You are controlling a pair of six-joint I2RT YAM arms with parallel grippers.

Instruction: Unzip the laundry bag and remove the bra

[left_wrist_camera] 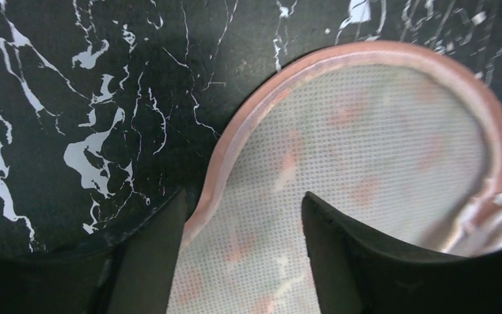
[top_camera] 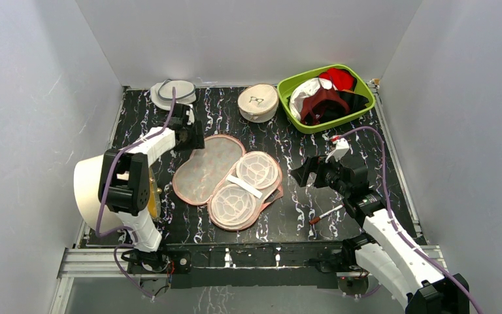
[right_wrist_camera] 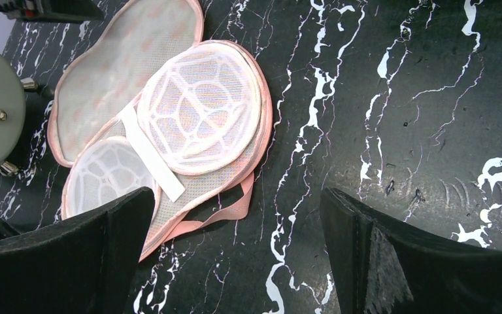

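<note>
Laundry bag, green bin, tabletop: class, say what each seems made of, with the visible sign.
The laundry bag: soft fabric with matte fine-mesh lining; tiny holes show in the left wrist view. The green bin: probably moulded plastic; smooth, slightly glossy rim. The tabletop: black marble-look surface with white veins, perhaps printed laminate.

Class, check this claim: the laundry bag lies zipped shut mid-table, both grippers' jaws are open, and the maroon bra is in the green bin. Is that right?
No. The laundry bag lies unzipped and spread open, as the top external view shows. The left gripper and right gripper do have open jaws, and the bra is in the green bin.
</note>
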